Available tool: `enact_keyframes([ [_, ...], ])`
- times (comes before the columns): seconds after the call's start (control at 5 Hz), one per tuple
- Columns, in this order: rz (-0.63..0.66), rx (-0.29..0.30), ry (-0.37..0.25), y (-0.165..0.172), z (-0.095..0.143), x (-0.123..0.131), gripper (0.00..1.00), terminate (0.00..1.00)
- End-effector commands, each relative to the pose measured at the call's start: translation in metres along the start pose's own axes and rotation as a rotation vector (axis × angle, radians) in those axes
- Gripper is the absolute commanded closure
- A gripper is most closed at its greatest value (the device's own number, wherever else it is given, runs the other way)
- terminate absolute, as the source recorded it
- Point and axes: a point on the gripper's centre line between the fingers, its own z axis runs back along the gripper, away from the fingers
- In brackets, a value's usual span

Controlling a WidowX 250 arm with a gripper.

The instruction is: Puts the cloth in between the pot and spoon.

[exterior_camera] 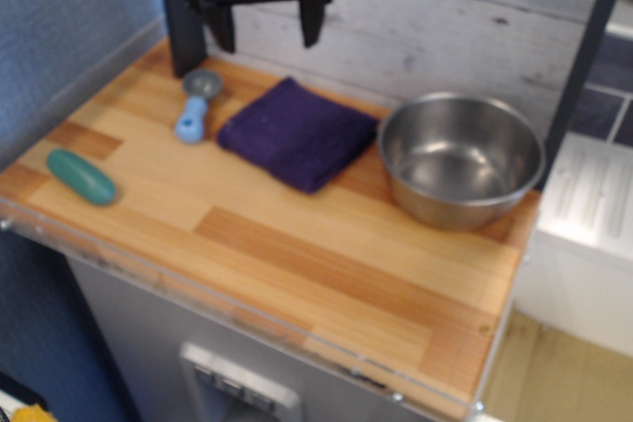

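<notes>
The dark purple cloth (299,132) lies flat on the wooden counter, between the spoon (195,104) on its left and the steel pot (460,157) on its right. The spoon has a light blue handle and a grey scoop and lies just clear of the cloth's left corner. The cloth's right corner comes close to the pot's rim. My black gripper (265,32) hangs open and empty high above the back of the counter, above the spoon and cloth. The frame is slightly blurred.
A teal oval lump (82,176) lies near the front left edge. A dark post (183,17) stands at the back left against the white plank wall. The wooden counter (326,264) ends in a clear front edge; a white unit stands to the right.
</notes>
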Motion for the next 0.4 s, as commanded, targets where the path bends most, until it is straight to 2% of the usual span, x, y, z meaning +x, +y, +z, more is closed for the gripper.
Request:
enact_keyframes([
  [0.0, 0.014, -0.014, -0.043, 0.0063, 0.0157, 0.0054, 0.0, 0.0],
  [0.2, 0.014, -0.014, -0.043, 0.0063, 0.0157, 0.0054, 0.0, 1.0],
])
